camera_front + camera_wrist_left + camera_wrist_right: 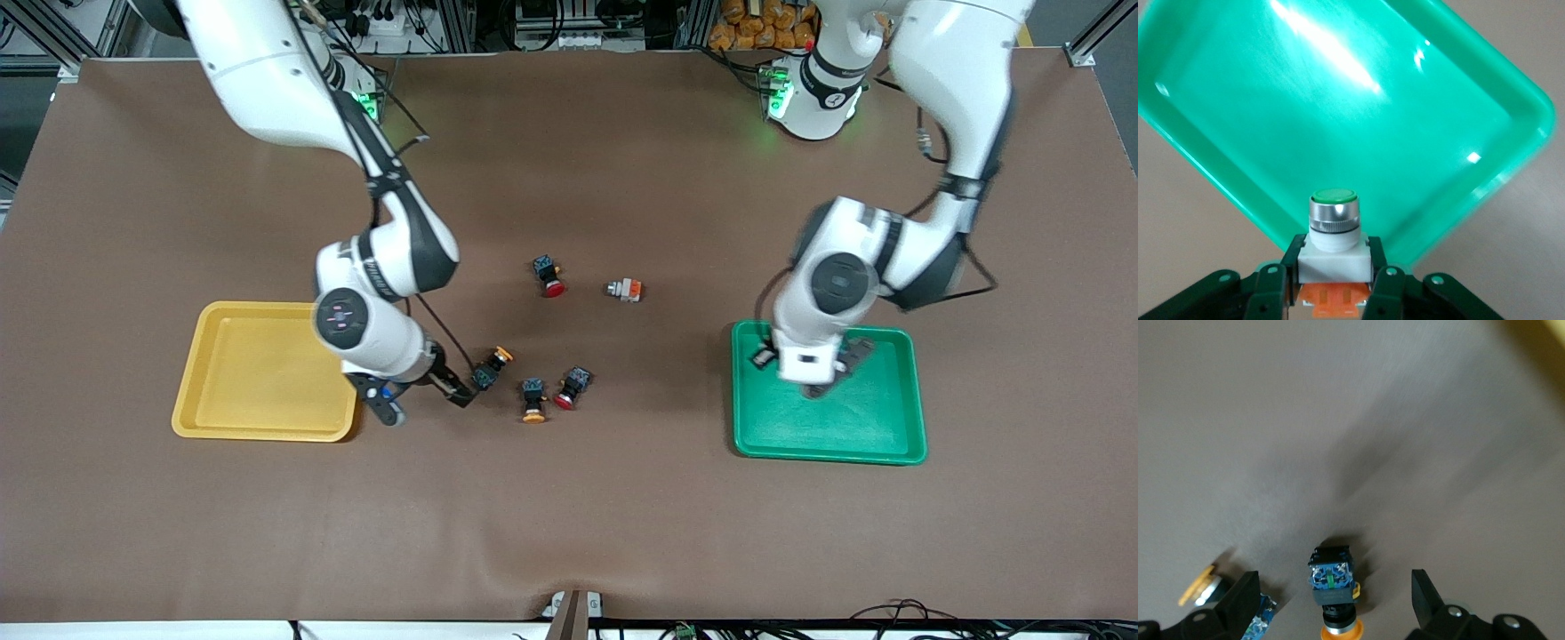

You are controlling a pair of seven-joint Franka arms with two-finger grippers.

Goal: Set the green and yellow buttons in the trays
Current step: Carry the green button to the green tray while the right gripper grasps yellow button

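1. The left wrist view shows what the front view hides: the left gripper (pixel 1334 293) clamps a green-capped button (pixel 1333 230), whitish body with an orange block, over the green tray (pixel 1218 87).
2. The right gripper (pixel 425 397) hangs spread wide above the table beside the yellow tray (pixel 267 372), holding nothing.
3. One yellow-capped button (pixel 492 367) lies below its finger (pixel 449 388); a second yellow button (pixel 533 399) is just beside it.
4. A grey-orange button (pixel 625 290) lies mid-table, well apart from both trays.
5. Two red buttons (pixel 548 275) lie among them.
6. No writing is legible.
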